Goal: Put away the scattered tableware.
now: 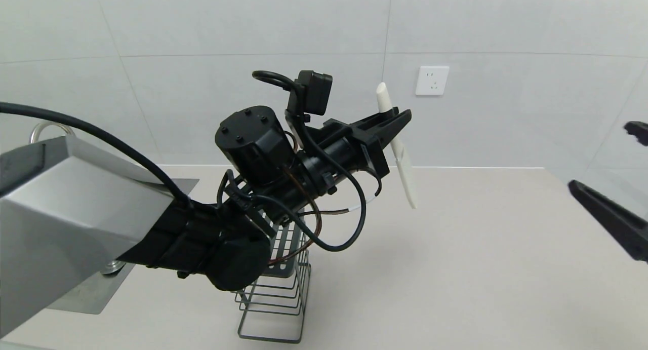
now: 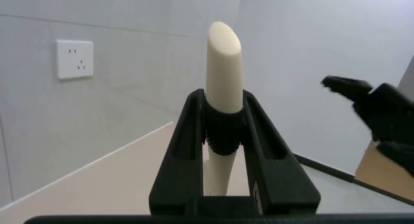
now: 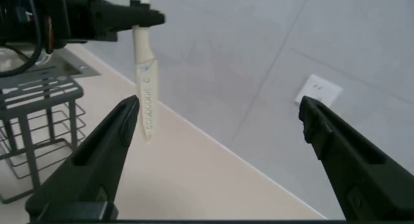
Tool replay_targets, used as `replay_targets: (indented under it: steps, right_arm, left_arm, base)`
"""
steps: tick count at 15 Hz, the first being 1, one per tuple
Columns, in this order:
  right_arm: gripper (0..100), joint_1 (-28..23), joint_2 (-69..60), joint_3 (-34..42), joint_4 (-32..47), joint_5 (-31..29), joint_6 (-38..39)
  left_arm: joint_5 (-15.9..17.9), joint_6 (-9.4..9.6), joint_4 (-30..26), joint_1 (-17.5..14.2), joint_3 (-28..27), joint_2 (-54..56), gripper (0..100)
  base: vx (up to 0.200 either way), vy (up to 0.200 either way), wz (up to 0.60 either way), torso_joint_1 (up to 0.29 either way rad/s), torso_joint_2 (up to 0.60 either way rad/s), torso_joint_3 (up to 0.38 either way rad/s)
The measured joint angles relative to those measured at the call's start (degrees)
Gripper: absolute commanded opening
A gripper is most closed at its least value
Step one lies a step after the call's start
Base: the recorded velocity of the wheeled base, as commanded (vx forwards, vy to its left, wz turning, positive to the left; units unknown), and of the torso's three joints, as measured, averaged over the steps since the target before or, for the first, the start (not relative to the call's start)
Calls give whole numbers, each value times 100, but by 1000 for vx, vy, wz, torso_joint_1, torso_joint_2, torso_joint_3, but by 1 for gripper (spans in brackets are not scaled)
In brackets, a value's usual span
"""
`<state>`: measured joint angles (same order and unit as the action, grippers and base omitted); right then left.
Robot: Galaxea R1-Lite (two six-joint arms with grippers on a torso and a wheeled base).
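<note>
My left gripper [image 1: 397,119] is raised above the counter and shut on the handle of a white knife [image 1: 405,178]. The knife hangs nearly upright, handle up and blade pointing down, well above the countertop. In the left wrist view the rounded handle end [image 2: 223,62] sticks up between the fingers [image 2: 187,130]. A wire cutlery rack [image 1: 276,299] stands on the counter below the left arm, partly hidden by it. My right gripper [image 1: 600,156] is at the right edge, open and holding nothing; from its wrist view [image 3: 217,117] the knife [image 3: 145,101] hangs farther off.
A steel sink edge [image 1: 86,289] with a faucet [image 1: 45,129] lies at the left. The beige countertop [image 1: 481,269] stretches bare to the right of the rack. A tiled wall with a white outlet [image 1: 432,80] closes the back.
</note>
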<state>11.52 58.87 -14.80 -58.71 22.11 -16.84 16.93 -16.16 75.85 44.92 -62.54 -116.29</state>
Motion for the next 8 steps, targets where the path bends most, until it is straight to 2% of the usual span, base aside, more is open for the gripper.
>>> replay_targets:
  steps: [5, 7, 8]
  right_arm:
    - [100, -786, -1852, 571, 898, -82, -13]
    - [100, -1020, -2593, 700, 1402, -110, -16]
    - [100, -1097, -2962, 767, 1621, -115, -18]
  left_arm:
    - [4, 18, 2, 0, 755, 586, 0]
    - [1, 134, 7, -2, 1042, 855, 0]
    - [4, 251, -1, 0, 1163, 968, 0]
  base:
    - [0, 0, 0, 0, 0, 0]
    - [0, 0, 0, 0, 0, 0]
    - [0, 0, 0, 0, 0, 0]
